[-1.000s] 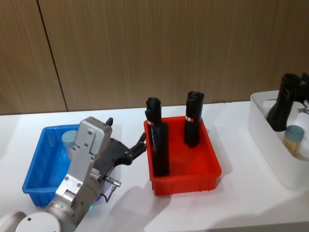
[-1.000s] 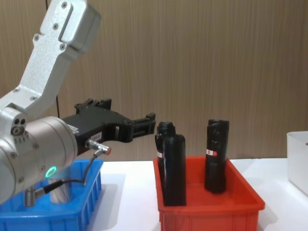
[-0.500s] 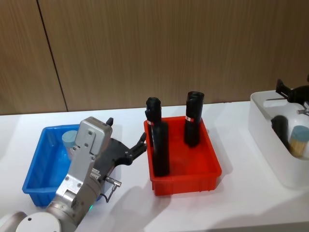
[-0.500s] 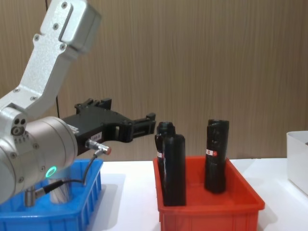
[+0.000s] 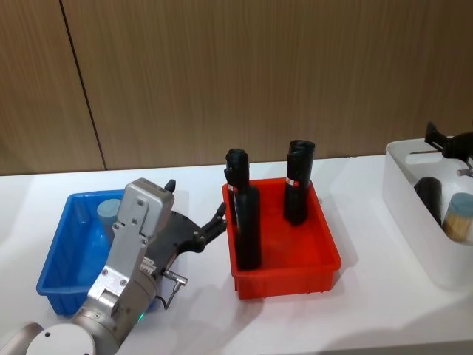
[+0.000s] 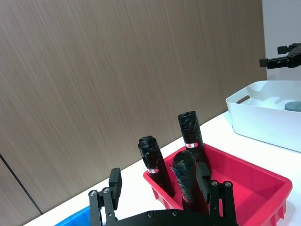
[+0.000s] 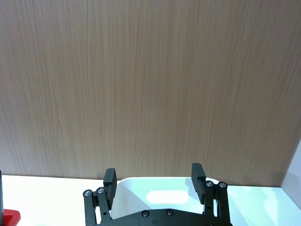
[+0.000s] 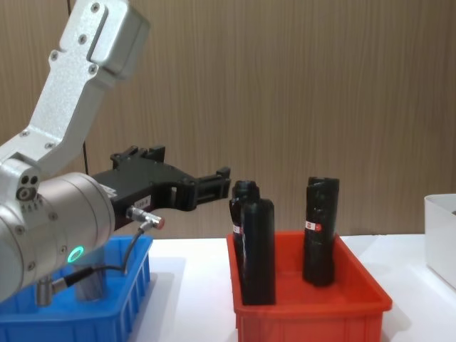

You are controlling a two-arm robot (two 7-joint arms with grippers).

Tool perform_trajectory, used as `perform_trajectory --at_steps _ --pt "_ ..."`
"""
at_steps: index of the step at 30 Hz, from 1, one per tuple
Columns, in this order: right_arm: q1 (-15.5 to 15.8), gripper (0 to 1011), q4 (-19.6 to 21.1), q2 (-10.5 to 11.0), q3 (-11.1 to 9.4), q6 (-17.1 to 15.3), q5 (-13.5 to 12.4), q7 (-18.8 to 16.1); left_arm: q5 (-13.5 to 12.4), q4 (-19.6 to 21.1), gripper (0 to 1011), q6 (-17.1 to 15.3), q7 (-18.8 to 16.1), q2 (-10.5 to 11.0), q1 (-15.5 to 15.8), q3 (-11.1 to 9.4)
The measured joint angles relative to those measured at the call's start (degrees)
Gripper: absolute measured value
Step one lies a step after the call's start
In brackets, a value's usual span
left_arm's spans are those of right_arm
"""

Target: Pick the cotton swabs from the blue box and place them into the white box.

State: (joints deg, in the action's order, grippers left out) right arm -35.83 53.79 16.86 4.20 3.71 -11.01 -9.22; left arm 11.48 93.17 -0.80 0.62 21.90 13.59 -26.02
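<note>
two jars of cotton swabs show from the head view, one at each end of the table. at the far left, the blue box (image 5: 63,277) holds one swab jar (image 5: 111,212) in its back part, its grey-blue lid up. the left gripper (image 5: 216,222) hangs above the gap between the blue box and the red bin (image 5: 287,275), fingers spread and holding nothing; the jar lies behind and to the left of its fingertips, well clear of them, beside the grey wrist housing. from the chest view the left gripper (image 8: 222,179) points level toward the black bottles (image 8: 256,242), above the blue box's rim.

the red bin sits in the middle with three black bottles standing upright in it.

at the far right, the white box (image 5: 414,214) holds another swab jar (image 5: 459,217) just beside a dark bottle (image 5: 429,198). the right gripper (image 5: 436,137) hovers above the box's back rim, above and behind that jar and not touching it. in the right wrist view the right gripper (image 7: 155,181) has its two fingers set wide apart and empty, over the white box's far edge.
</note>
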Motion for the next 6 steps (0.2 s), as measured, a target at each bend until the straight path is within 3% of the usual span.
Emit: perform_trajectory --at_steps 6 --pt "-0.03 1002 -0.10 0.00 -0.02 0.07 -0.03 -0.05 0.00 0.00 1004 0.00 0.00 0.00 0.00 0.00"
